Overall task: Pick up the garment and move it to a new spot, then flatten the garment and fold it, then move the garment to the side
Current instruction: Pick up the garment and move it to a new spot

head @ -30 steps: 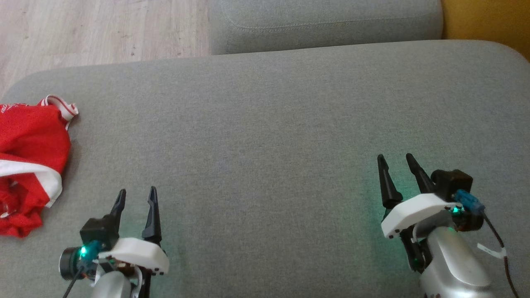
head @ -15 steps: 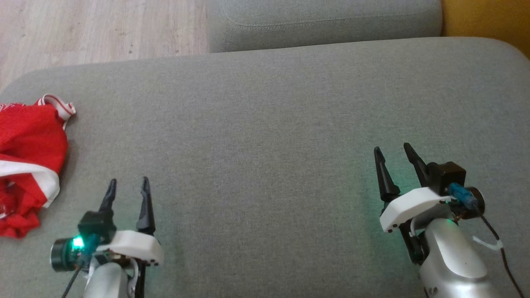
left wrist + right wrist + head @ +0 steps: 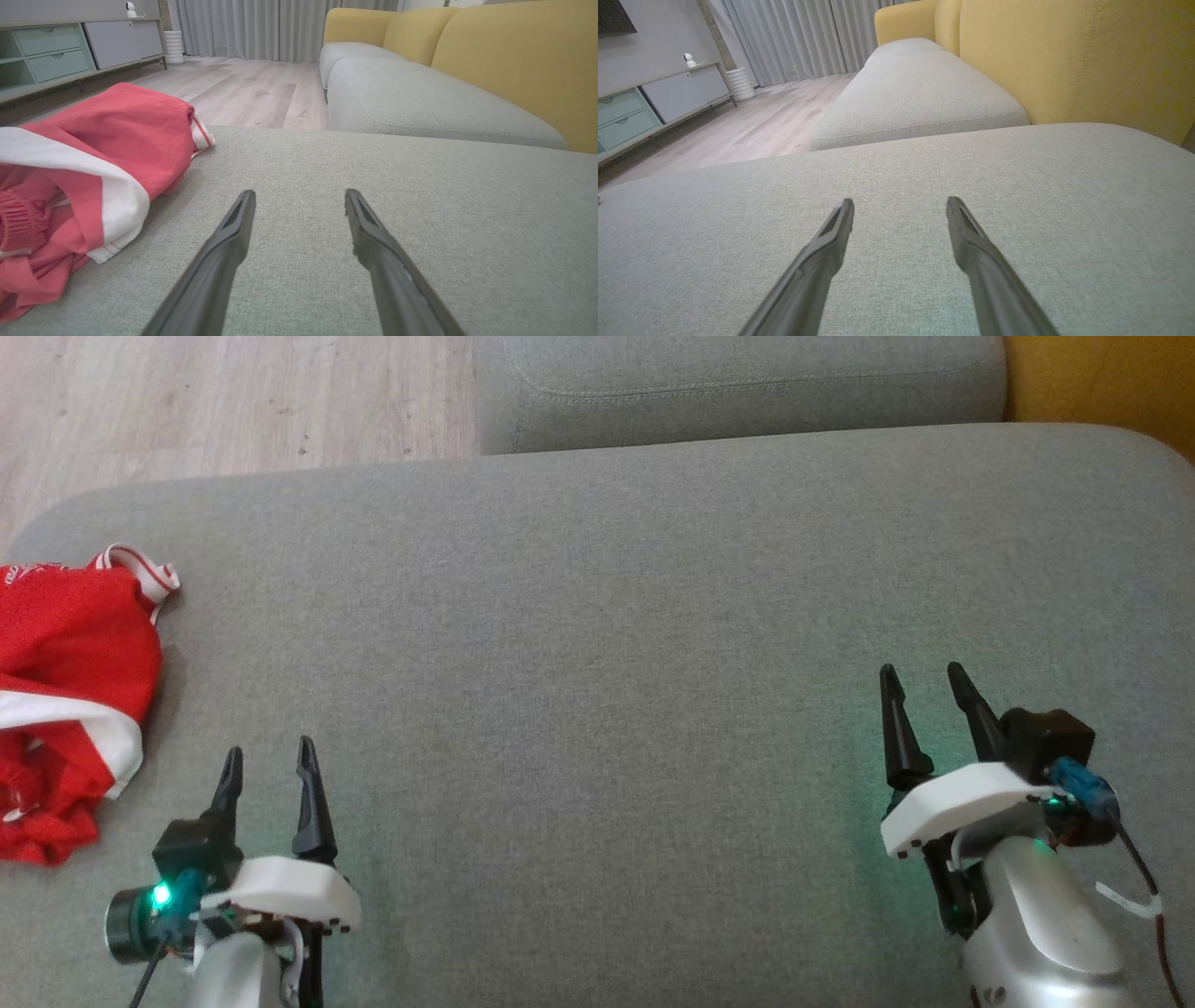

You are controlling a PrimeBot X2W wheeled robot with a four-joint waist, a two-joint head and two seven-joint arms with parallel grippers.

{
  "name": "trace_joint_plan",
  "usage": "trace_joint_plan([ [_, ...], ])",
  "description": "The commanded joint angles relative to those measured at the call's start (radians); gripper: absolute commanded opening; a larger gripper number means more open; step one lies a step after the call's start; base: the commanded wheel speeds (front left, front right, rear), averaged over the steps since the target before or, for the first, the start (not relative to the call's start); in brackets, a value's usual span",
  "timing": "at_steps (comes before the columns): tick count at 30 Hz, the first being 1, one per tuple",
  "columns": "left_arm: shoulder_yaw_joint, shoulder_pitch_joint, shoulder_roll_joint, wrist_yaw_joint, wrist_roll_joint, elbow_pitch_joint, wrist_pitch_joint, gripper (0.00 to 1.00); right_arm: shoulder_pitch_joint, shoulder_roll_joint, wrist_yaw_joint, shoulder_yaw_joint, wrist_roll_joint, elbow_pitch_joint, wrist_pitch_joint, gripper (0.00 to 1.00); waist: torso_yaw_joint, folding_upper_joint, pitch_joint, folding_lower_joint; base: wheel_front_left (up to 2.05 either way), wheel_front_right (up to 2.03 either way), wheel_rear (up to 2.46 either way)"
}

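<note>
At the far left of the head view, the garment (image 3: 70, 700) is being shown as a crumpled heap on the grey cushion (image 3: 597, 616), close to the cushion's left edge and partly cut off by the picture's border. No step of the task is being shown as done. The shirt is not being lifted, no flattening or folding is being seen, and the whole run of pick-up, relocation, spreading, folding and setting aside is being judged as lying ahead.

Just to the right of the heap, and apart from it, the left gripper (image 3: 268, 749) is being held low over the cushion with its jaws spread and nothing between them. Its fingers are being pointed away from the robot, past the shirt rather than at it. Beyond the wide bare middle of the cushion, well apart from the garment, the right gripper (image 3: 921, 669) is also being held with jaws parted and empty.

The garment's long axis is being read as running from the far side towards the robot, roughly parallel to the left gripper's fingers. At the far end a striped trim (image 3: 149, 574) is being turned towards the right. A white band (image 3: 112, 742) is being drawn across the middle, and the near end is being bunched into folds. Which way neck and hem are being pointed cannot be told from so rumpled a shape.
</note>
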Motion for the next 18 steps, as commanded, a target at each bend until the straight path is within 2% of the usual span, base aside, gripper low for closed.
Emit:
trace_joint_plan([
  [1, 0.035, -0.022, 0.008, -0.005, -0.001, -0.031, -0.012, 1.00, -0.019, 0.001, -0.001, 0.026, 0.004, -0.031, -0.012, 1.00, 0.001, 0.0000, 0.000, 0.0001, 0.00, 0.00, 0.00],
  [6, 0.043, -0.024, 0.005, -0.011, 0.004, -0.032, -0.012, 1.00, -0.025, 0.001, -0.001, 0.043, 0.004, -0.032, -0.012, 1.00, 0.013, 0.0000, 0.004, 0.0001, 0.00, 0.00, 0.00],
  [9, 0.044, -0.020, 0.004, -0.013, 0.000, -0.029, -0.012, 1.00, -0.018, 0.001, -0.001, 0.056, 0.005, -0.031, -0.012, 1.00, 0.046, 0.0000, 0.003, 0.0001, 0.00, 0.00, 0.00],
  [18, 0.034, 0.020, 0.003, -0.016, -0.025, -0.022, -0.012, 1.00, 0.001, 0.001, -0.001, 0.097, 0.022, -0.034, -0.012, 1.00, 0.248, 0.0000, 0.019, 0.0001, 0.00, 0.00, 0.00],
])
